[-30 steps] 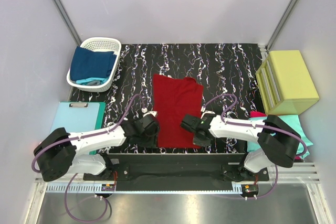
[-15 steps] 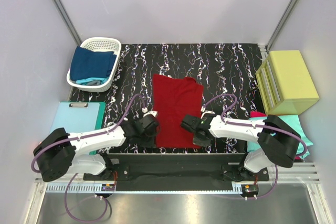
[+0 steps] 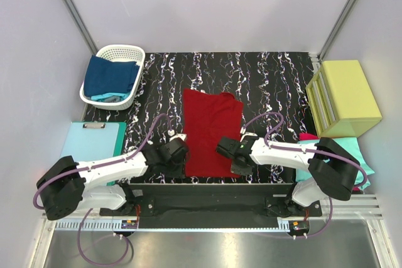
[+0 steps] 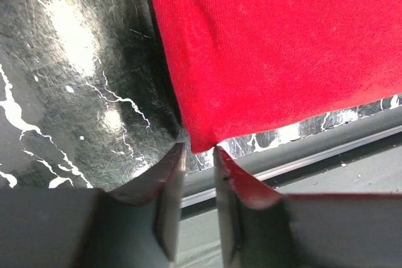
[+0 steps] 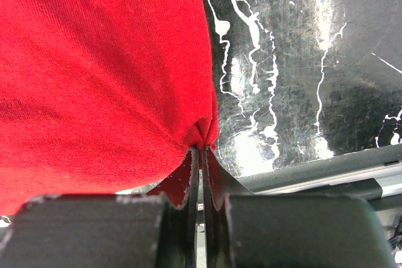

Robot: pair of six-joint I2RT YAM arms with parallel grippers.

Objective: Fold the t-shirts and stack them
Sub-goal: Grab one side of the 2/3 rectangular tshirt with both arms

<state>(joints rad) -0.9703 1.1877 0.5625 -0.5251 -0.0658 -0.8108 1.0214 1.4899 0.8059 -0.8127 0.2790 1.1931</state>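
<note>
Right tool (image 5: 202,152) pinches a puckered corner of the knit dark red t-shirt (image 5: 100,61); left tool (image 4: 198,151) gapes narrowly at another corner.

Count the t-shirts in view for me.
4 at least: dark red t-shirt flat at centre, navy t-shirt in the basket, teal t-shirt and magenta t-shirt by the yellow-green box. More may be hidden in the basket.
</note>
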